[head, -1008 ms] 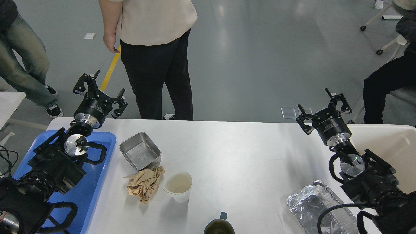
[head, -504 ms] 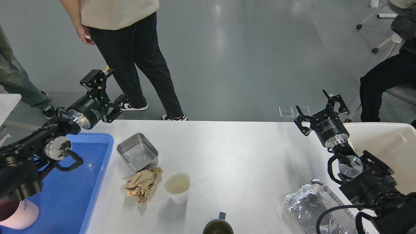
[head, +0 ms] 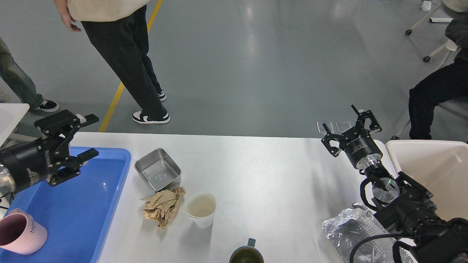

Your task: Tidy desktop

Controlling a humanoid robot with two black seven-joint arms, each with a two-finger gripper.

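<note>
The white desktop fills the lower view. On it lie a square steel pan, a crumpled brown paper, a white paper cup, a dark mug at the front edge and a foil tray at the right. My left gripper is open and empty above the blue tray's far edge. My right gripper is open and empty above the desktop's far right edge.
A blue tray at the left holds a pink mug. A beige bin stands at the right. A person's legs stand beyond the far edge at the left; another person sits at the far right.
My left arm has swung up and left, uncovering the pink mug in the blue tray. My right gripper moved slightly left. The standing person stepped left, away from the table.
</note>
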